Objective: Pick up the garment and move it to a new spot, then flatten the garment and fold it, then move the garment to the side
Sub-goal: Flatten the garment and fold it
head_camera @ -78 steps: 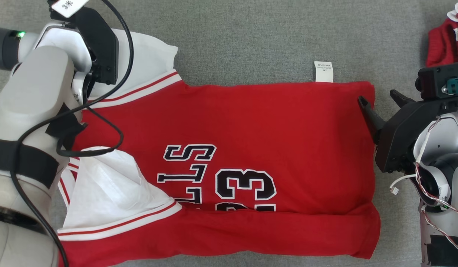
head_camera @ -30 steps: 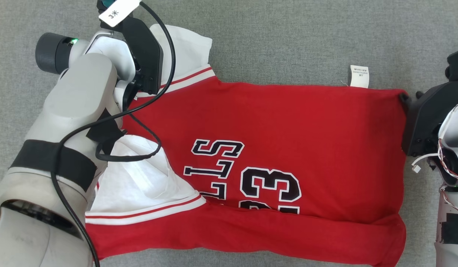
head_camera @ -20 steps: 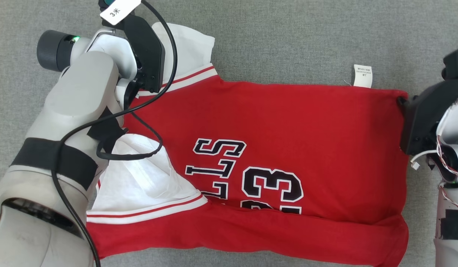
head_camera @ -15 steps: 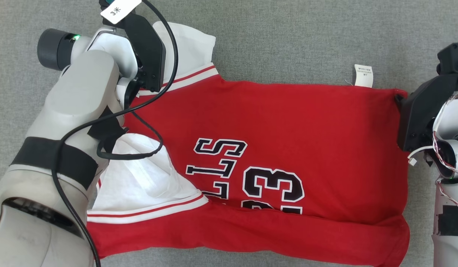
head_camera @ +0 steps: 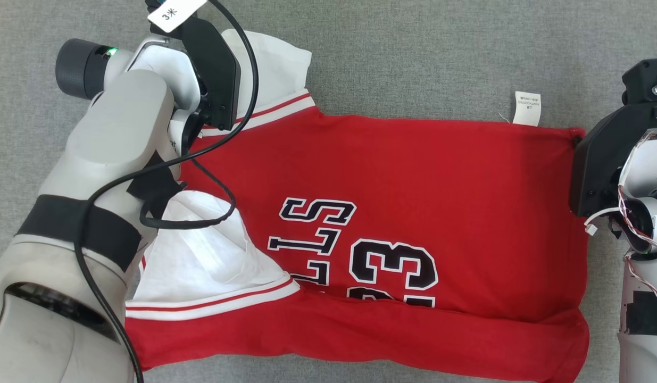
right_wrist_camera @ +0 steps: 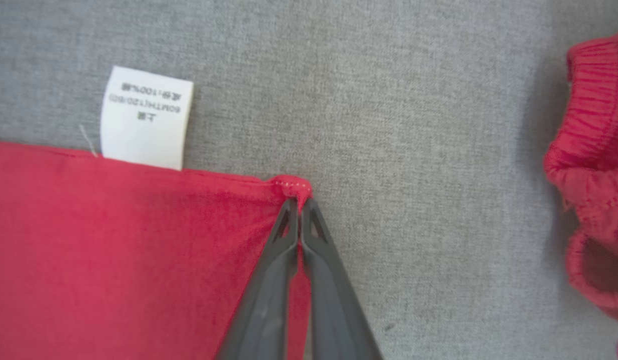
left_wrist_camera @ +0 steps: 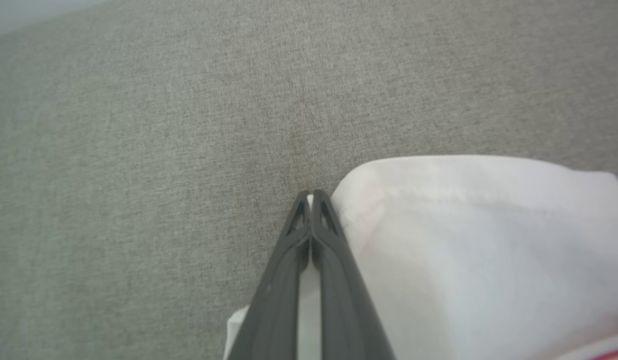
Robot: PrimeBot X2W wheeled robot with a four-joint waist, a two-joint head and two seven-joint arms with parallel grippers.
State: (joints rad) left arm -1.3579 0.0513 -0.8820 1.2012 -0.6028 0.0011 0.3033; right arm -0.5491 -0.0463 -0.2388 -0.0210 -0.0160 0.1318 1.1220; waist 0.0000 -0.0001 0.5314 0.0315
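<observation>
So the jersey [head_camera: 413, 202] is lying flat and sideways on the grey surface [head_camera: 413, 53], which looks like rough, felt-like woven cloth. It's a soft red knit with white sleeves, red-and-white striped trim, and black block letters and a "23" edged in white. The near long edge is folded up over the bottom of the numbers, making a puffy band.

My left gripper [left_wrist_camera: 311, 195] has its fingers pressed together at the tips on the edge of a white sleeve, and a sliver of white cloth shows between them. My right gripper [right_wrist_camera: 299, 202] is pinched tight too, on the far hem corner. That corner bunches into a little stitched nub at the tips.

A couple of seconds back my right fingers were spread apart just beside that hem, holding nothing. Now they're clamped on it. The head camera shifted as well, but the jersey lies the same way.

A white care label [head_camera: 526, 108] sticks out of the far seam near my right grip. Another ribbed red garment [right_wrist_camera: 594, 200] lies well off to the side. My left arm's black cable [head_camera: 233, 205] loops over the sleeve and neckline, hiding bits of them.
</observation>
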